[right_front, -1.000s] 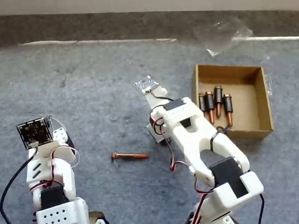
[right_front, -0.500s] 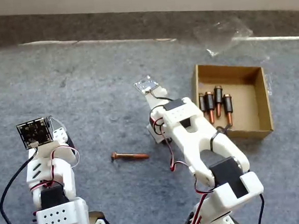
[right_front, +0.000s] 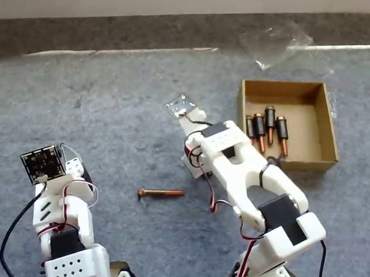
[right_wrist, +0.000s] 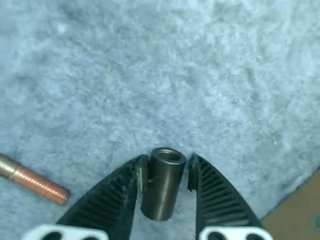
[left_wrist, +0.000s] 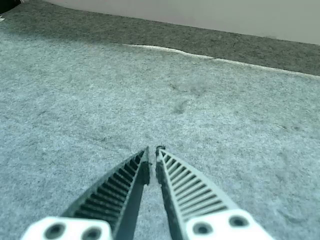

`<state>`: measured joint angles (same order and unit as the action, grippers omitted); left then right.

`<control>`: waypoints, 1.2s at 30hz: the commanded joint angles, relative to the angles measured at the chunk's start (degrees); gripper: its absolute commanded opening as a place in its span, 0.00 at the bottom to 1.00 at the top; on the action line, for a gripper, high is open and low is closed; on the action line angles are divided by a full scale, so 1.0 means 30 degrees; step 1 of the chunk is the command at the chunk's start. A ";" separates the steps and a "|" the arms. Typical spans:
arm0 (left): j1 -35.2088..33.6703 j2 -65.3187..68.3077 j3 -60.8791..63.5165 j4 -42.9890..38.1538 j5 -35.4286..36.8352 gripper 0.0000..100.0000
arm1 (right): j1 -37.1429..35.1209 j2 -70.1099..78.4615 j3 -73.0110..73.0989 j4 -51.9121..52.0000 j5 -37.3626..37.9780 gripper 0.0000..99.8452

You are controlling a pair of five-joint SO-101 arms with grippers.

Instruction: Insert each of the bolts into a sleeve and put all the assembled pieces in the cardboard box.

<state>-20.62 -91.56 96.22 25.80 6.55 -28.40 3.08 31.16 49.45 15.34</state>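
High view is showing the grey surface [right_front: 107, 105] carrying the cardboard box [right_front: 307, 134] toward its far right corner, with four assembled pieces [right_front: 270, 126] lying inside. The right pincer [right_wrist: 165, 172] is part open, the sleeve [right_wrist: 161, 192] standing unclamped between the jaws, its open end staying clear. The left pincer [left_wrist: 152, 152] is hanging empty, jaws all but touching. Near the surface's middle the bolt [right_front: 161, 192] is lying flat. Both parts are looking stiff, smooth and light, so likely slipping or rolling; the bolt is probably best taken by its shank near the head

Left arm [right_front: 63, 221], right arm [right_front: 250, 172]: white plastic shells, black servos, red and black cables; black ribbed fingers [left_wrist: 120, 190], white screw-holed bases.
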 commanded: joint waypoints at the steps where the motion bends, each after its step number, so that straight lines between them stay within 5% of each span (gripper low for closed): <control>1: -0.0103 0.0044 0.0484 0.0059 -0.0147 0.04 | -0.0513 -0.0542 -0.0190 0.0220 0.0264 0.09; 4: -0.0103 0.0044 0.0484 0.0059 -0.0147 0.04 | -0.0513 -0.0513 -0.0190 0.0220 0.0264 0.00; 21: -0.0103 0.0044 0.0484 0.0088 -0.0147 0.04 | -0.0337 -0.0923 -0.1187 0.1832 0.0264 0.00; 36: -0.0073 0.0044 0.0484 0.0088 -0.0147 0.04 | -0.0278 -0.6022 -0.2330 0.3443 0.0147 0.00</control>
<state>-20.62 -91.56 96.22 25.98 6.55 -29.10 -10.29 25.45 59.38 15.43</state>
